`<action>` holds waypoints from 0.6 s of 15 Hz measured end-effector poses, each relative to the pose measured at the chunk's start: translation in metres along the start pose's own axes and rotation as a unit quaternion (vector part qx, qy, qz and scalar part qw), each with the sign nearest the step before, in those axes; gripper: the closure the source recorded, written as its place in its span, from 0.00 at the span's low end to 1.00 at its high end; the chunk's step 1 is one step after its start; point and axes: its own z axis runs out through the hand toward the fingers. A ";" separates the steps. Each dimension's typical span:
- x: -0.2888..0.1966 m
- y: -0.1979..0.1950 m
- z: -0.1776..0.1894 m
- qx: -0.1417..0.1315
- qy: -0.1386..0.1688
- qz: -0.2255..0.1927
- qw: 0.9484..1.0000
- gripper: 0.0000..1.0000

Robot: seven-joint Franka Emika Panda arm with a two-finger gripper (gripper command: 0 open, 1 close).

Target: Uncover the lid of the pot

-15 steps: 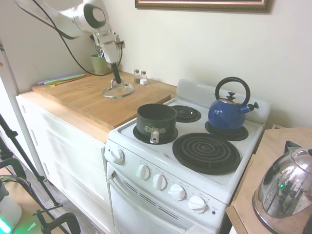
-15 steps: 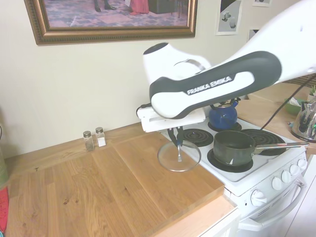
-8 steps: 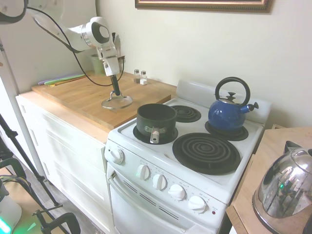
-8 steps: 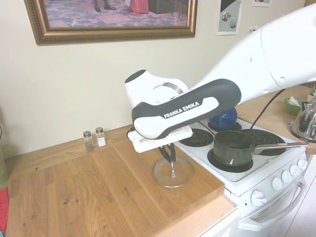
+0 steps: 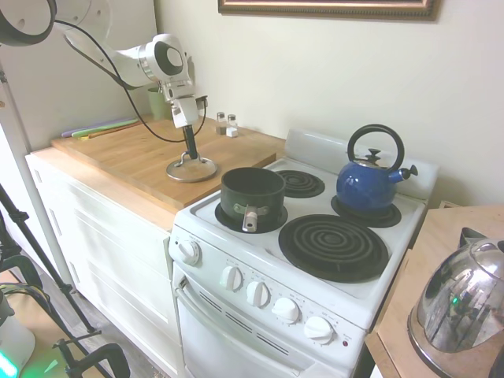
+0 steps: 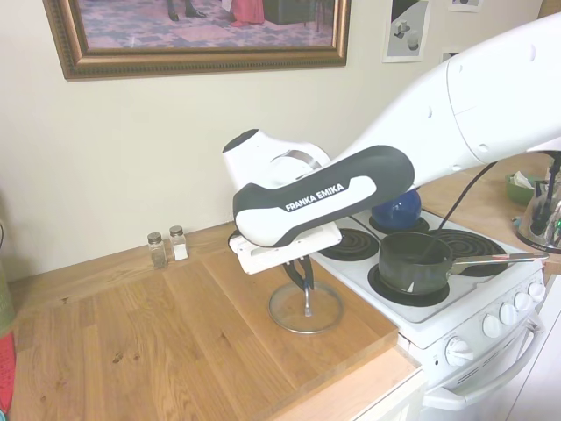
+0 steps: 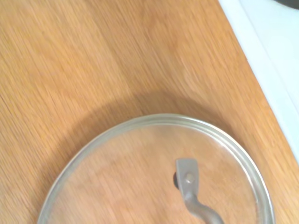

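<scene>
The pot [image 5: 253,193] sits uncovered on the stove [image 5: 315,236]. Beside the stove, the glass lid [image 5: 191,168] hangs just above the wooden tabletop [image 5: 126,153], its loop handle gripped by the claw [image 5: 190,151]. Best to set it down, release gently, then lift straight up.

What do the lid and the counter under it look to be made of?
The lid: clear glass, since wood grain shows through it, with a shiny metal rim and a grey metal handle. The counter: light wood, judging by its visible grain, matte finish.
</scene>
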 end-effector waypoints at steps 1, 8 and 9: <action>0.002 0.000 0.001 -0.001 -0.004 -0.005 1.000 0.00; 0.028 0.005 -0.010 0.017 -0.057 -0.044 0.997 0.00; 0.034 0.009 -0.016 0.024 -0.060 -0.047 0.997 0.00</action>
